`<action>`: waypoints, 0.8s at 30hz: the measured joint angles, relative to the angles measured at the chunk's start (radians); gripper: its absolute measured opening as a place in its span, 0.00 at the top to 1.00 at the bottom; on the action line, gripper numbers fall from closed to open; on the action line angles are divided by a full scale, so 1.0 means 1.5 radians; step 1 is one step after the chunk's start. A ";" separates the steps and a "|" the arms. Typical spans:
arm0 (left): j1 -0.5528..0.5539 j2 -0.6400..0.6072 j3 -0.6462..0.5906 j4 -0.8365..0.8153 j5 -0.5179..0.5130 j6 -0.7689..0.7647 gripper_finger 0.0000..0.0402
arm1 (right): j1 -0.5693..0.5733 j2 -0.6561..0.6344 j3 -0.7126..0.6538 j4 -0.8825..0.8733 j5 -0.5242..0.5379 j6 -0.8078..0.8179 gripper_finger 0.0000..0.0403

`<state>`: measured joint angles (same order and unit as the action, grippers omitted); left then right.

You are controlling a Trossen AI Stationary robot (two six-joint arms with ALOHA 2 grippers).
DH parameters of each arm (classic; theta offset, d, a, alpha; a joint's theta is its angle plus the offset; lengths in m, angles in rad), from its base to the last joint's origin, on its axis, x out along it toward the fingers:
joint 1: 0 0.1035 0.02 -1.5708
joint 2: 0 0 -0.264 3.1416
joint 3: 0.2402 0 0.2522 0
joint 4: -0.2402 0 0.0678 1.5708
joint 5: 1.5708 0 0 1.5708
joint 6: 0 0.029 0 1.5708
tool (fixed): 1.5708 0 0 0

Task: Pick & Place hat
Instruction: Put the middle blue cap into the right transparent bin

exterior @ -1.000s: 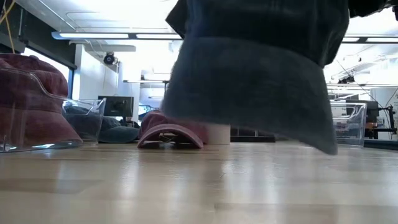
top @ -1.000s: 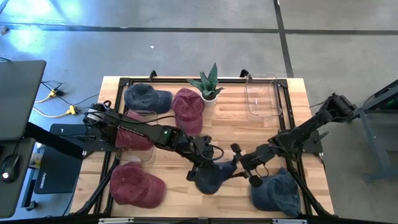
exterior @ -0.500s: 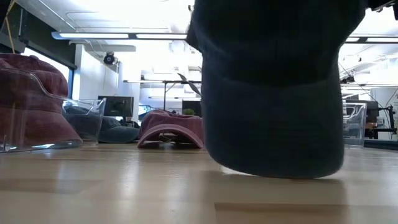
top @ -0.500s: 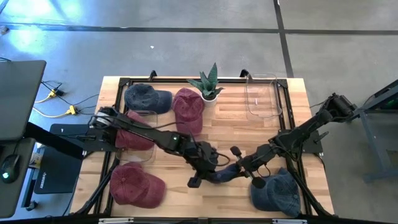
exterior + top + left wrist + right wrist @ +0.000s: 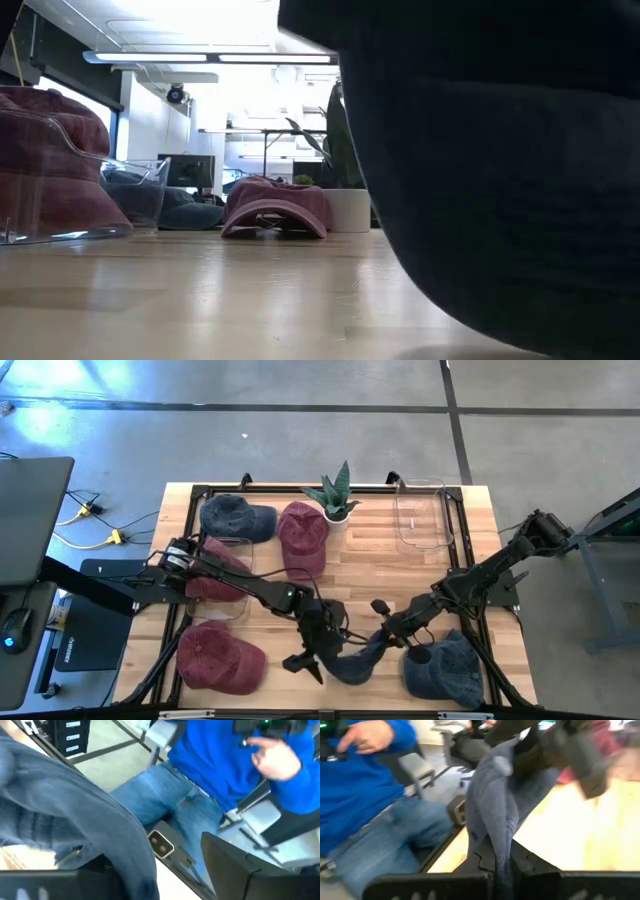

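Note:
The dark blue hat (image 5: pixel 352 662) hangs crumpled between my two grippers near the table's front middle. It fills the right of the low view (image 5: pixel 500 200), with its lower part close to the tabletop. My right gripper (image 5: pixel 388 632) is shut on the hat's right side. My left gripper (image 5: pixel 305 663) stands open just left of the hat. In the left wrist view the hat's cloth (image 5: pixel 75 830) drapes past one of its fingers. My right gripper pinches a fold of the hat's cloth (image 5: pixel 501 855) between its two fingers, coming about level from the table's right. The rest of the hat hangs beyond and below the fingers, slack. My left gripper is open beside the hat; I cannot tell whether a finger touches the cloth.
A red hat (image 5: pixel 220 660) lies near left and a second blue hat (image 5: pixel 445 670) near right. At the back are a blue hat (image 5: pixel 235 517), a red hat (image 5: pixel 303 530), a potted plant (image 5: pixel 335 495) and a clear bin (image 5: pixel 420 515). Another clear bin (image 5: pixel 215 575) holds a red hat. A person in blue sits beyond the near edge (image 5: pixel 240 775).
My right gripper has shut on the blue hat's right side. My left gripper has opened, let go of the hat and drawn back toward the table's near edge. The hat has moved slightly toward the near edge and sagged lower, now hanging from my right gripper.

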<state>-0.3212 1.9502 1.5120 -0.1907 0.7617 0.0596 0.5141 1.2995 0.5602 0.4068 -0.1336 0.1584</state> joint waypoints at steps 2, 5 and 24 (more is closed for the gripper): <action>-0.001 -0.010 0.001 0.012 -0.007 0.015 0.57 | 0.006 0.000 0.000 0.003 -0.019 0.000 0.99; -0.002 -0.014 0.001 0.018 -0.042 0.021 0.62 | 0.013 0.000 0.000 0.006 -0.023 0.000 0.97; 0.000 -0.017 0.001 0.052 -0.273 -0.076 0.75 | 0.011 0.000 0.000 0.094 -0.056 0.036 0.59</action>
<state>-0.3206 1.9247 1.5127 -0.1129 0.3526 -0.0542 0.5304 1.2995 0.5602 0.5477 -0.2171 0.2120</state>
